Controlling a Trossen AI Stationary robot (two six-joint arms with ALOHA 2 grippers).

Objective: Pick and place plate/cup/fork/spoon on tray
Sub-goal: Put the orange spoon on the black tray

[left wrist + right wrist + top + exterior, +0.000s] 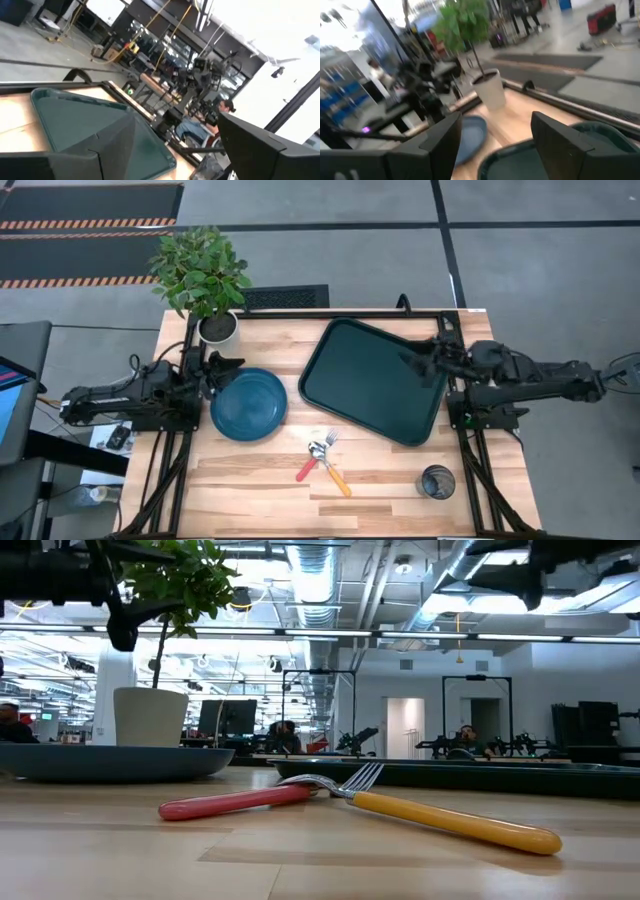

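A wooden table seen from above, with a robot arm at each side. The dark rectangular tray (pixel 375 380) lies tilted on the right half of the table, with nothing on it yet. The round teal-blue plate (pixel 249 405) sits left of centre, close beside the tray, just in front of a white plant pot (pixel 218 329) holding a leafy plant.

The left gripper (pixel 226 366) hangs just beside the plate's far-left rim, pointing toward the table's middle. In its own wrist view the two dark fingers stand spread, grasping nothing. The right gripper (pixel 415 361) hovers above the tray's right part, pointing left; its fingers are also parted and empty.

The relation that matters most: the plate lies just ahead of the left jaws and slightly nearer the front edge, so the left arm is plainly the closer one for it. Being round, the plate has no long axis — any stretch of rim could be pinched.

Near the front centre, the red-handled fork (pixel 309 466) and the orange-handled spoon (pixel 335 476) cross at their metal ends. The fork's handle runs toward the front-left, tines pointing back-right; the spoon's handle runs toward the front-right. Both lie between the two arms, neither clearly nearer.

The dark tumbler cup (pixel 436 482) stands upright near the front-right corner — on the right arm's side, well in front of its gripper.
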